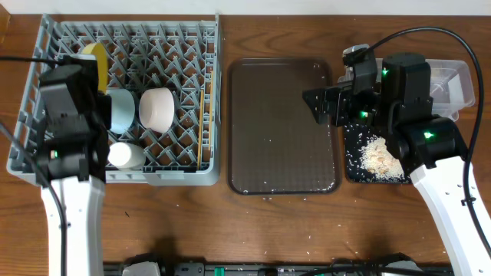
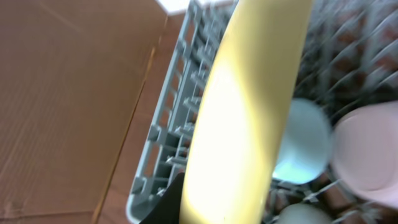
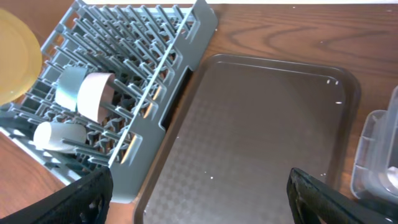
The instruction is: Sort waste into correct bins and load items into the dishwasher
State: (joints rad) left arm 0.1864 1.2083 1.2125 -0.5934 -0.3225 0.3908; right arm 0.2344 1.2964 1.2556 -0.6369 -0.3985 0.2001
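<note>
Left end effector (image 1: pixel 86 63): pinching the yellow plate (image 1: pixel 99 65) by the rim. The fingers are mostly hidden in the left wrist view, so that's a judgement: the plate runs straight through the grip line and hangs above the pegs in the right wrist view. The plate is on edge, slightly tilted, over the rear-left part of the dish rack (image 1: pixel 161 178).

Key relation: the plate edge runs roughly front-to-back, in line with the peg rows. The target slot is directly below the end effector, on the outer-wall side of the light-blue bowl (image 1: pixel 121 109), which sits just beside the plate. The coming move looks like a straight drop with the plate kept vertical. The risk is clipping that bowl or landing on top of a peg.

Already racked: white bowl (image 1: pixel 157 107) touching the blue one, white cup (image 1: pixel 126 156) lying at the front, chopsticks (image 1: pixel 203 126) along the right wall.

Right end effector (image 3: pixel 208 208): fingers spread wide, holding nothing. It hovers at the serving tray (image 1: pixel 280 115) edge, beside the black tray (image 1: pixel 360 178) holding the rice (image 1: pixel 378 157), with the clear tub (image 1: pixel 460 77) behind. It's well apart from the rack, so the left arm is the nearer one. A few stray grains lie on the serving tray and the table (image 1: pixel 230 230).
</note>
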